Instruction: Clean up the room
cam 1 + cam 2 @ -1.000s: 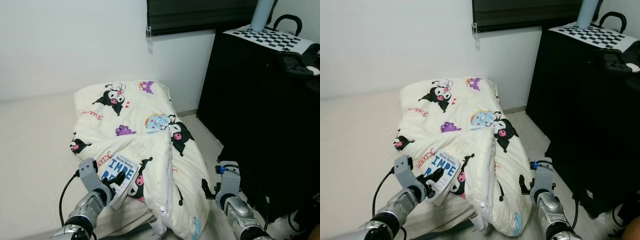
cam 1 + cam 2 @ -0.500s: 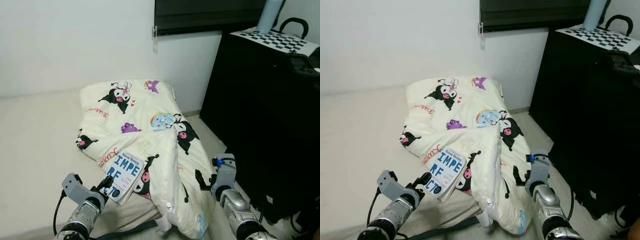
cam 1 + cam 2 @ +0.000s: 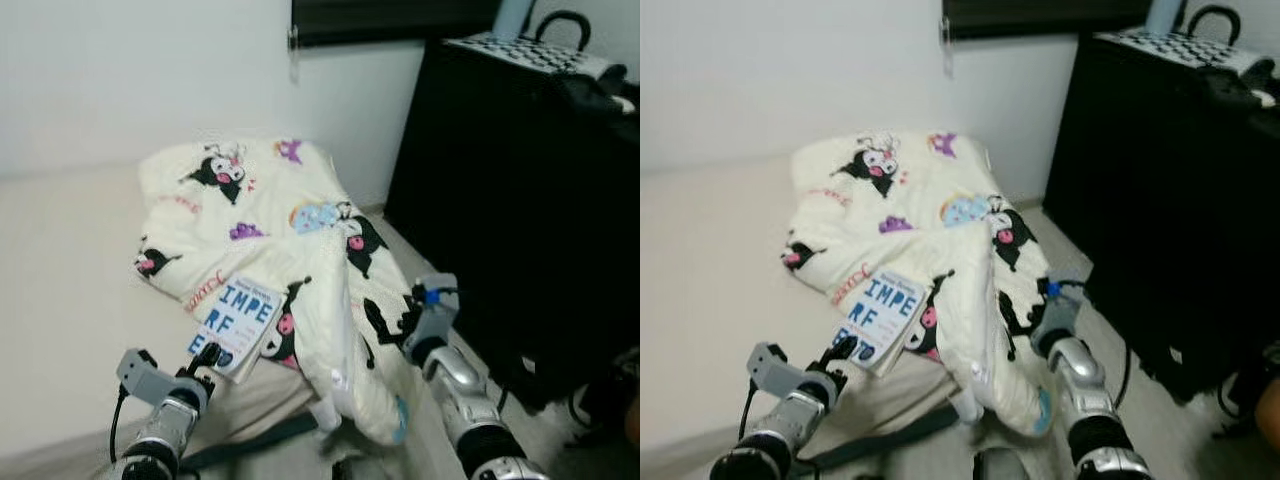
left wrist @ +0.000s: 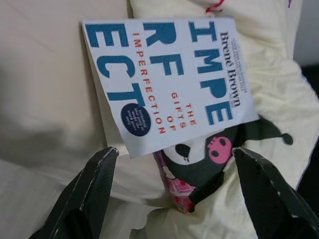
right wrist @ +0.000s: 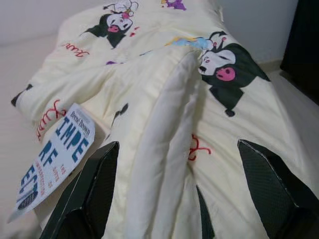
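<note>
I see a book (image 3: pixel 232 314) lying face up on the bed (image 3: pixel 60 290), its far edge resting on the bunched quilt (image 3: pixel 300 260) and its near corner on the bare mattress. My left claw (image 3: pixel 203 357) sits just short of that near corner, fingers spread wide and empty; in the left wrist view the book (image 4: pixel 167 82) lies straight ahead between the two fingers (image 4: pixel 92 191), not touching either. The cover's long axis runs away from the claw and slightly toward the robot's right, up onto the quilt.

My right claw (image 3: pixel 412 322) hovers over the quilt's hanging side, next to the black cabinet (image 3: pixel 510 200), also spread and holding nothing. In its wrist view the book (image 5: pixel 55 149) lies well off to the side, past a thick fold of quilt.

So the left arm is clearly the nearer one. I judge the next move as a short reach forward to close on the book's near edge; the soft bedding underneath may let the book slide or tilt when pinched.
</note>
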Controlling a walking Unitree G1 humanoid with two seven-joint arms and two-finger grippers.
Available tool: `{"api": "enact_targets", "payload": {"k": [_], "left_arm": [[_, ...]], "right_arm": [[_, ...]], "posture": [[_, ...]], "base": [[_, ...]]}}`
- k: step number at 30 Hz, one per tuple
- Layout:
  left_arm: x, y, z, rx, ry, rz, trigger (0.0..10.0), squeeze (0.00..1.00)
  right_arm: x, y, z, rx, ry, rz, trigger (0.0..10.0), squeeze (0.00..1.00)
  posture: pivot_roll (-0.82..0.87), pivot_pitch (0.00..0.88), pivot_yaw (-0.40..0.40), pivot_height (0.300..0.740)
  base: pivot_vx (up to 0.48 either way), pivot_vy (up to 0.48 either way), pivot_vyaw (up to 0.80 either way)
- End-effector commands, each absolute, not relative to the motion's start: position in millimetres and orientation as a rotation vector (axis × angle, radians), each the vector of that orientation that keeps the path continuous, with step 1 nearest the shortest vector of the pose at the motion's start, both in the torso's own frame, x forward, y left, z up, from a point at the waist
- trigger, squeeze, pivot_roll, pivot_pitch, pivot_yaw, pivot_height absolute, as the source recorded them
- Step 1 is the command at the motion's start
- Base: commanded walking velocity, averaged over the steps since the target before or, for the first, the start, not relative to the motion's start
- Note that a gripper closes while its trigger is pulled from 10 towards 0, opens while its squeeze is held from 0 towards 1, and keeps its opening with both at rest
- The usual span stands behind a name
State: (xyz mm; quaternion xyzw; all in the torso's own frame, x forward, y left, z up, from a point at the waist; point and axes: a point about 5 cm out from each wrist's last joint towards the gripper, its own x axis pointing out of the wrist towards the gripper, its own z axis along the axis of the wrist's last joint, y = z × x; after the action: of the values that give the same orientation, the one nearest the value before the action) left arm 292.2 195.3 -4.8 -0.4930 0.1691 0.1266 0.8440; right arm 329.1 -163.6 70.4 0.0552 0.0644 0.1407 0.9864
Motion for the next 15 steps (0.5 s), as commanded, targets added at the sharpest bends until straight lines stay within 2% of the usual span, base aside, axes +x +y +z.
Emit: {"api": "enact_targets", "payload": {"k": [1, 9, 15], "left_arm": [[293.1, 195.6, -3.8, -1.051, 0.345, 0.264, 10.0, 0.0], [302.4, 188.3, 4.3, -1.047, 0.325, 0.231, 10.0, 0.0], [309.4, 198.5, 13.0, -1.005, 0.289, 0.282, 10.0, 0.0]], "right_arm": [[325.5, -164.1, 67.1, 0.133, 0.144, 0.283, 10.0, 0.0], [324.1, -156.9, 80.9, 0.174, 0.088, 0.321, 10.0, 0.0], [314.3, -138.6, 97.3, 0.237, 0.039, 0.447, 10.0, 0.0]], "posture": [[-0.31, 0.113, -0.011, 0.605], [-0.35, 0.143, -0.012, 0.58], [-0.36, 0.157, -0.01, 0.56]], "base": [[0.0, 0.0, 0.0], [0.0, 0.0, 0.0], [0.0, 0.0, 0.0]]}}
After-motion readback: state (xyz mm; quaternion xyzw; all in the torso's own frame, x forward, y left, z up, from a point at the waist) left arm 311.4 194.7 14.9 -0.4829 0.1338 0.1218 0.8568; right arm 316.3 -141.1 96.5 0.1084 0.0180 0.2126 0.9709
